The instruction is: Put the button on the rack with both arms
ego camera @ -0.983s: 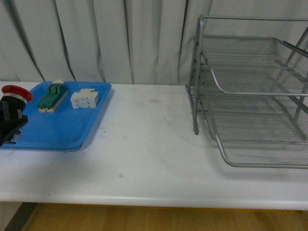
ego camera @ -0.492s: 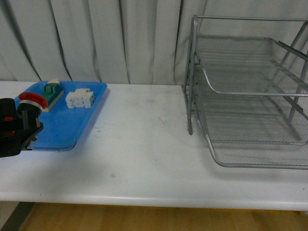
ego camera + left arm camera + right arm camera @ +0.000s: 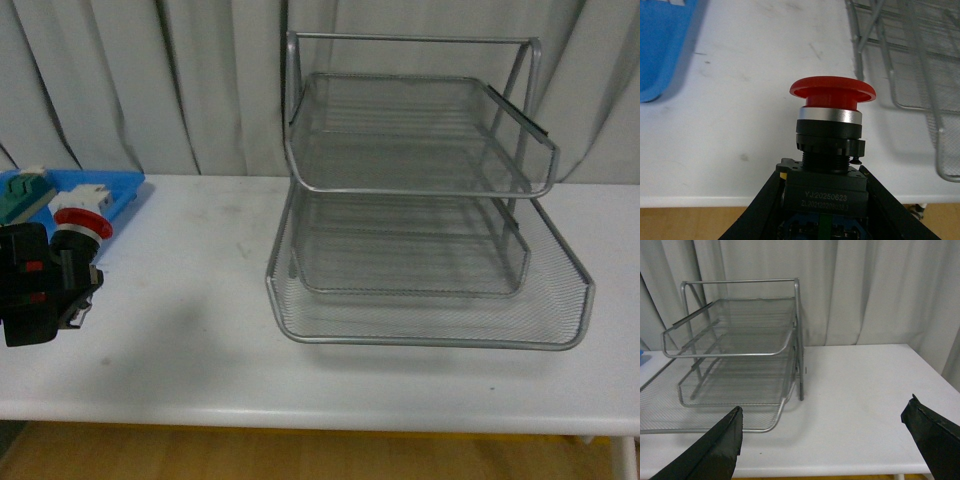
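My left gripper (image 3: 62,285) is shut on the button (image 3: 83,222) and holds it above the white table, at the far left of the front view. The red cap points up and towards the rack (image 3: 420,200), which stands mid-table well to the right. In the left wrist view the button (image 3: 832,91) sits upright between the black fingers (image 3: 765,200), with the rack's lower corner (image 3: 920,60) beyond it. My right gripper (image 3: 825,440) is open and empty over the table, beside the rack (image 3: 735,350). It does not show in the front view.
A blue plastic tray (image 3: 120,183) lies at the back left with a green-and-cream switch (image 3: 22,192) and a white blocky component (image 3: 92,197) on it. A grey curtain hangs behind the table. The table's front edge (image 3: 320,410) is close.
The front view has swung: the rack went from the right edge to the middle, and the blue tray to the far left. My left gripper, still holding the button, is now over bare table.
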Controlling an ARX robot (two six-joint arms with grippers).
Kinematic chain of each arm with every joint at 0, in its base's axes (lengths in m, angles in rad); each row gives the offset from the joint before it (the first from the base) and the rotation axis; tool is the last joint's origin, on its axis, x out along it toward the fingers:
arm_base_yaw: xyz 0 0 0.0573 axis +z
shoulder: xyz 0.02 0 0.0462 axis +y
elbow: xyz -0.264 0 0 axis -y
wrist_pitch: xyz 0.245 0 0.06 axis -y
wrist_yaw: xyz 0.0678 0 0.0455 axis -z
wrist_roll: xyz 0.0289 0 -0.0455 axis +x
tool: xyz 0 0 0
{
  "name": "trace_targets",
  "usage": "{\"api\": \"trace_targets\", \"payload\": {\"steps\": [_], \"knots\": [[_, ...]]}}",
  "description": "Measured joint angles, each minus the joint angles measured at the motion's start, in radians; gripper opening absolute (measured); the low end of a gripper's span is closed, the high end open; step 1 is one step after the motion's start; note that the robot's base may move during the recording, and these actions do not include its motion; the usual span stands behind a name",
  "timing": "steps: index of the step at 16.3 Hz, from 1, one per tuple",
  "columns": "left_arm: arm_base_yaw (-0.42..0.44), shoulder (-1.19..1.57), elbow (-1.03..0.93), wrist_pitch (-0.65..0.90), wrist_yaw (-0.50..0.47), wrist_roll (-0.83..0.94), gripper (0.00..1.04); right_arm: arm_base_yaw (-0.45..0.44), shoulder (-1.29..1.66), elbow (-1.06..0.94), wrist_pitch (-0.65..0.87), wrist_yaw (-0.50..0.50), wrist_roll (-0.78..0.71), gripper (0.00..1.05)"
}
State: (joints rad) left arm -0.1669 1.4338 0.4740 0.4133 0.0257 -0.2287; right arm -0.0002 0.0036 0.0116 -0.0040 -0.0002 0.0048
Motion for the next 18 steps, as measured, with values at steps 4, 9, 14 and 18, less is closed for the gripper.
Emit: {"api": "trace_targets", "payload": {"steps": [4, 9, 14, 18], "knots": [[-0.008, 0.002, 0.000, 0.000, 0.000, -0.001, 0.36, 0.000, 0.000, 0.000, 0.000, 0.000, 0.000, 0.98], [-0.070, 0.035, 0.008, 0.005, -0.006, -0.009, 0.36, 0.000, 0.000, 0.000, -0.001, 0.002, 0.000, 0.98], [-0.242, 0.157, 0.226, -0.025, -0.029, -0.026, 0.36, 0.000, 0.000, 0.000, 0.000, 0.001, 0.000, 0.98], [-0.390, 0.354, 0.394, -0.095, 0.000, -0.004, 0.36, 0.000, 0.000, 0.000, 0.000, 0.001, 0.000, 0.98]]}}
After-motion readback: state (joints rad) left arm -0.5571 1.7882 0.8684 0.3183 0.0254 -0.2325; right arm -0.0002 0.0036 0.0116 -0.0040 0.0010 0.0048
